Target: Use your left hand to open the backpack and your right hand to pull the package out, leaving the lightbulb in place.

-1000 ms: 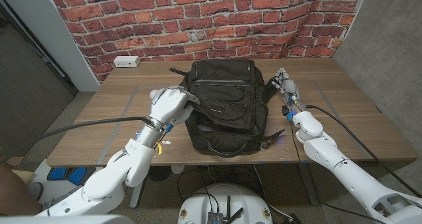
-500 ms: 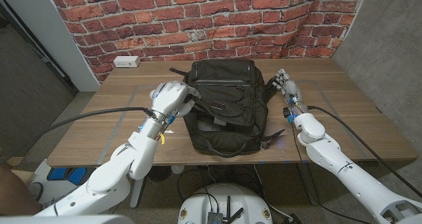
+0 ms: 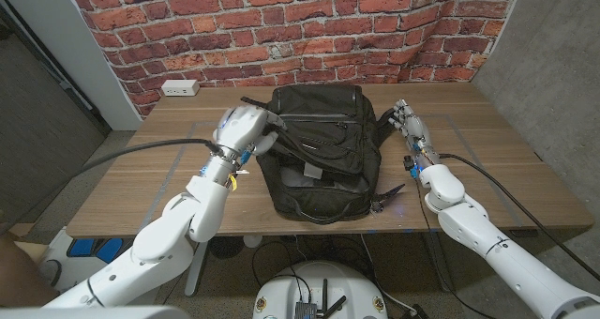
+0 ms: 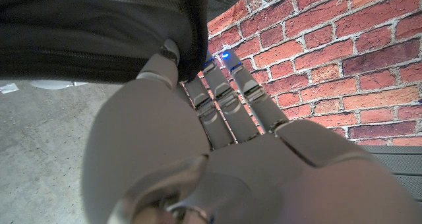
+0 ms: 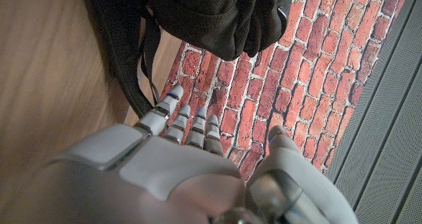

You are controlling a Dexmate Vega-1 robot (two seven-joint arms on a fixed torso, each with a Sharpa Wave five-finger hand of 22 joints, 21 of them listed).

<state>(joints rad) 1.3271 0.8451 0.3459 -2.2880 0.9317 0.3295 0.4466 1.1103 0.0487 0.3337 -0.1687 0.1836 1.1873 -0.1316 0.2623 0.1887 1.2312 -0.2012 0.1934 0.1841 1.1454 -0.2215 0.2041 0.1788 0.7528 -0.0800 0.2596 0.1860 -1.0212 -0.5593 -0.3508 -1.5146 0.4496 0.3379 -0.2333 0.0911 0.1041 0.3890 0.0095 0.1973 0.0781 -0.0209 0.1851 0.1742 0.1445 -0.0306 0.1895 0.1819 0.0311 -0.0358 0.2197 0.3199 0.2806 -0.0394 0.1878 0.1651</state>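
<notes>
A wooden worktop (image 3: 141, 183) stands in front of a red brick wall (image 3: 281, 19). A white power strip (image 3: 179, 87) lies on the worktop's far edge, close to the wall's foot. A grey panel (image 3: 66, 47) stands at one end of the wall, and a grey concrete wall (image 3: 553, 66) stands at the other end, past the worktop's side.

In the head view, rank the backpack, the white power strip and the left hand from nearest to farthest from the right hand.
1. Backpack: just beside the right hand, at the table's middle.
2. Left hand: across the backpack, gripping its flap.
3. White power strip: far back left corner.
</notes>
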